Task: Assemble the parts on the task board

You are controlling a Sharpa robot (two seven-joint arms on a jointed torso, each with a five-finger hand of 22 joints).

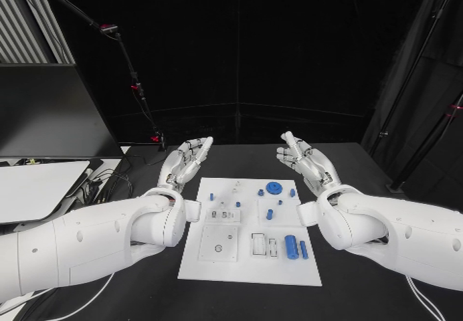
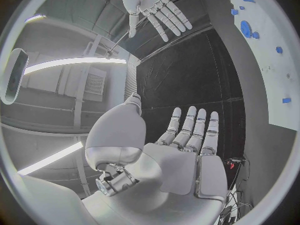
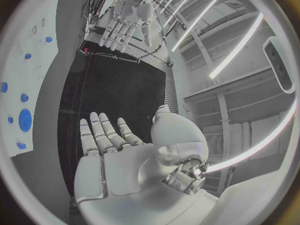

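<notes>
The white task board lies in the middle of the black table, between my two arms. Several small blue parts stand or lie on it: a round blue disc near its far edge, a thick blue cylinder and a thin blue rod near its right side. My left hand is raised beyond the board's far left corner, fingers straight and apart, holding nothing. My right hand is raised beyond the far right corner, likewise spread and empty. The left wrist view has the left hand flat and the right hand across from it.
A grey tray or lid and a bundle of cables lie at the table's left. A stand with a slanted pole rises behind the table. Bare black tabletop stretches beyond the board.
</notes>
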